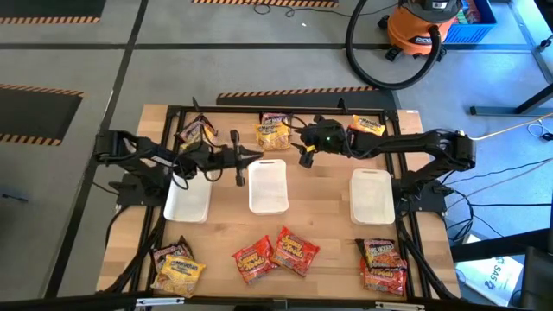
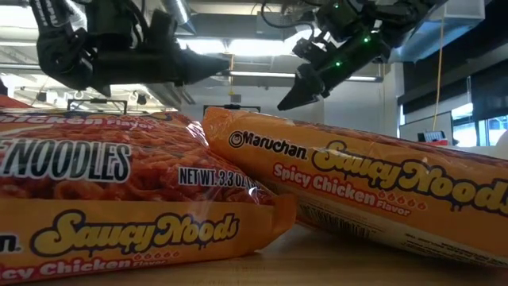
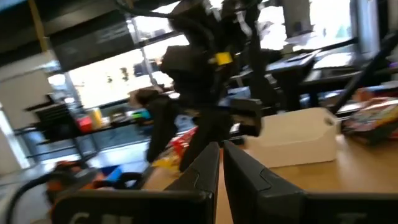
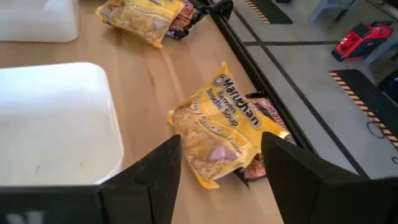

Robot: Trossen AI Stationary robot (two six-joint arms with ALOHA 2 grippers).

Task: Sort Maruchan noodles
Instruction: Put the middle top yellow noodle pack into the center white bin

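Observation:
The Maruchan noodles lie in small heaps round the table. A yellow packet (image 4: 214, 124) rests flat on a dark packet (image 4: 268, 109) at the far edge's middle (image 1: 273, 132). My right gripper (image 4: 221, 142) hangs open above and just short of it, slanting down, and touches nothing; it also shows in the high view (image 1: 302, 149). My left gripper (image 1: 257, 155) is shut and holds nothing. It points level toward the table's right between the left tray (image 1: 187, 200) and the middle tray (image 1: 268, 186). Its fingers (image 3: 211, 171) are together.
A third white tray (image 1: 372, 197) stands at the right. More packets lie at the far left (image 1: 197, 132), far right (image 1: 366, 128), near left (image 1: 177, 266) and near right (image 1: 383, 263); red-orange ones lie near the middle (image 1: 276, 253). A black frame rail (image 4: 273, 93) runs along the far edge.

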